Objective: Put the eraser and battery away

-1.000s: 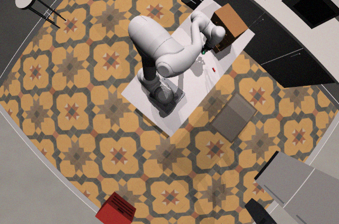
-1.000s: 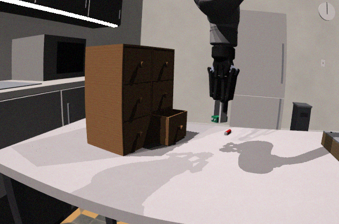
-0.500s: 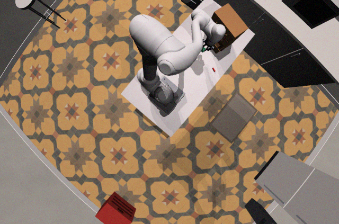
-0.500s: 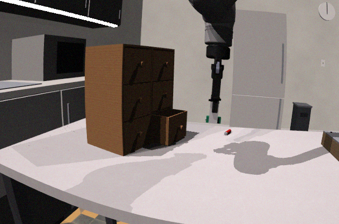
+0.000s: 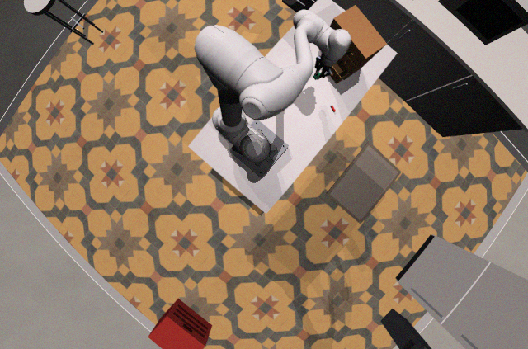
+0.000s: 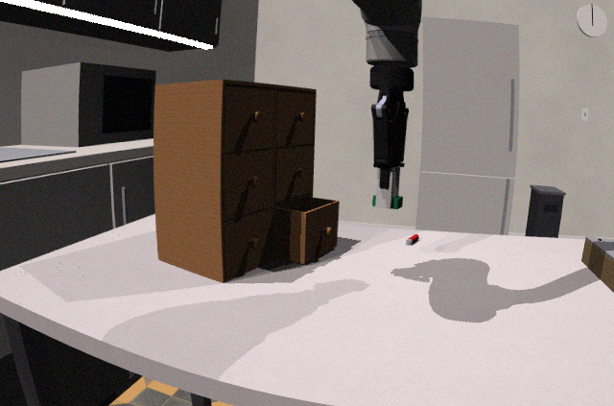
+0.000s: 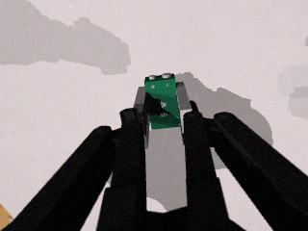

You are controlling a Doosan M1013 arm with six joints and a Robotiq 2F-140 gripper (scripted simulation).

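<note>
My gripper (image 6: 388, 199) is shut on the green nine-volt battery (image 6: 395, 202) and holds it lying flat in the air, well above the table. In the wrist view the battery (image 7: 163, 102) sits between the fingertips with its terminals pointing away. The small wooden chest (image 6: 232, 173) stands to the left of the gripper. Its bottom-row right drawer (image 6: 312, 231) is pulled out and open; the other drawers are in. The gripper hangs to the right of that drawer, not over it. A small red thing with a pale end (image 6: 412, 239), perhaps the eraser, lies on the table.
From above, the arm's wrist (image 5: 337, 44) is close to the chest's front (image 5: 347, 63), and the red thing (image 5: 332, 108) lies apart toward the table edge. A brown box corner (image 6: 600, 257) shows at the far right edge of the table.
</note>
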